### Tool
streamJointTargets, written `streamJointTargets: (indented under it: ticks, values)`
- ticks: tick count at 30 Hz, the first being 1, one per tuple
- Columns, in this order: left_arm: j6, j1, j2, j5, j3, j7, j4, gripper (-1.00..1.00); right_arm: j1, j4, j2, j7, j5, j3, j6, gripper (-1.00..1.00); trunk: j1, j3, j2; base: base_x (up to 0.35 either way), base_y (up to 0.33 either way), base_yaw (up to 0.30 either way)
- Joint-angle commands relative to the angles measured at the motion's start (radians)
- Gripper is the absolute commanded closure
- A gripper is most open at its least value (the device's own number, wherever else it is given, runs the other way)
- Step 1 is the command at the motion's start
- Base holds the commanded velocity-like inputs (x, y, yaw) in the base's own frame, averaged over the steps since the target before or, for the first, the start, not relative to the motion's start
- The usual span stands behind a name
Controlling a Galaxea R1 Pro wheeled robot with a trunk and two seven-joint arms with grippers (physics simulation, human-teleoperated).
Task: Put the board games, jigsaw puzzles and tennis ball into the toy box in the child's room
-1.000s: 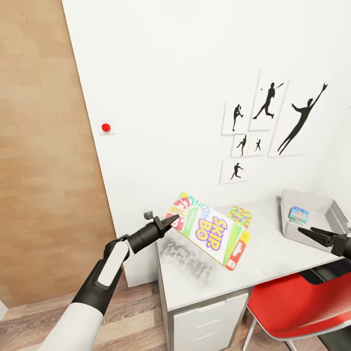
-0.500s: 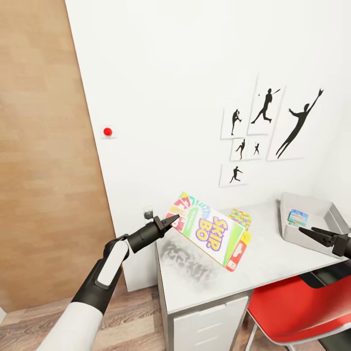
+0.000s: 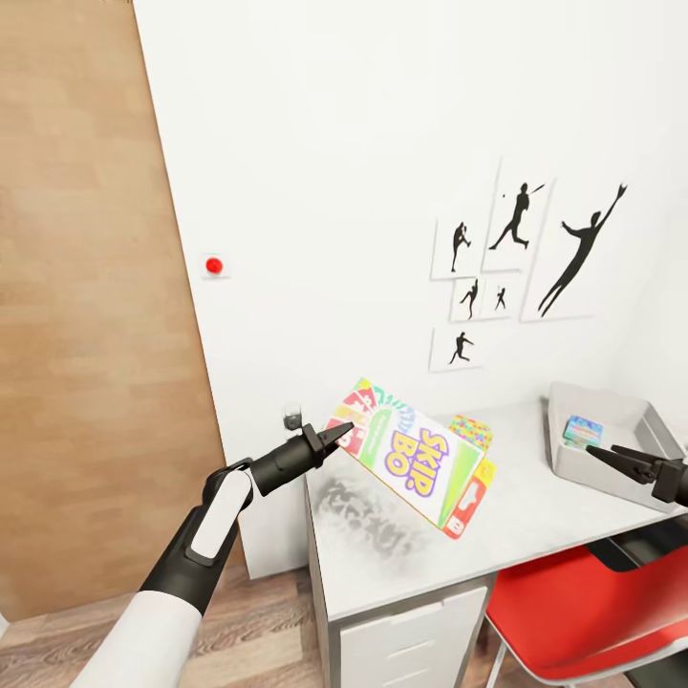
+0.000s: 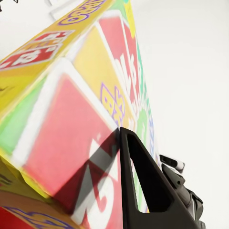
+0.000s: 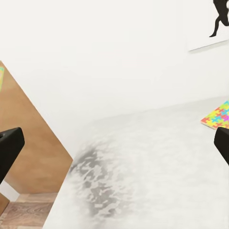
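Two arms reach over the table (image 3: 535, 516), its light grey top running along the white wall of the child's room (image 3: 334, 143). Below its front edge sits a red chair (image 3: 592, 602). At the table's far right corner stands the toy box (image 3: 573, 459), with a small blue board game (image 3: 584, 431) inside. Held tilted in the air over the table's left part, the board game (image 3: 420, 459) reads "SKIP BO" in purple letters; the left gripper (image 3: 339, 435) is clamped on its near left corner. Behind it, a jigsaw puzzle (image 3: 471, 430) lies flat near the table's back edge. Just in front of the toy box the right gripper (image 3: 600, 455) hovers, fingers spread, holding nothing.
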Motion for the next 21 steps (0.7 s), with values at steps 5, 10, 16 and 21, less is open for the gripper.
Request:
streamJointTargets:
  ticks: [5,10,16,21]
  values:
    - [0.007,-0.001,0.0,0.003,0.001,0.0,0.0,1.0,-0.001,0.0,0.001,0.004,-0.001,-0.018,0.009,-1.0,0.0,0.001,-0.002,0.0,0.0,-0.006]
    - [0.008,-0.001,0.001,0.003,0.001,-0.003,0.0,1.0,0.0,0.001,0.003,0.004,-0.003,-0.043,0.009,-1.0,0.0,0.002,-0.002,0.0,0.0,-0.002]
    - [0.003,0.001,0.005,0.004,0.001,-0.013,-0.012,1.0,0.001,0.001,0.009,0.004,-0.005,-0.054,0.009,-1.0,0.0,0.002,-0.002,0.0,0.0,-0.001]
    - [0.0,0.006,0.006,0.003,0.001,-0.016,-0.041,1.0,0.001,0.002,0.011,0.004,-0.006,-0.055,0.008,-1.0,0.0,0.002,-0.002,0.0,0.0,0.0]
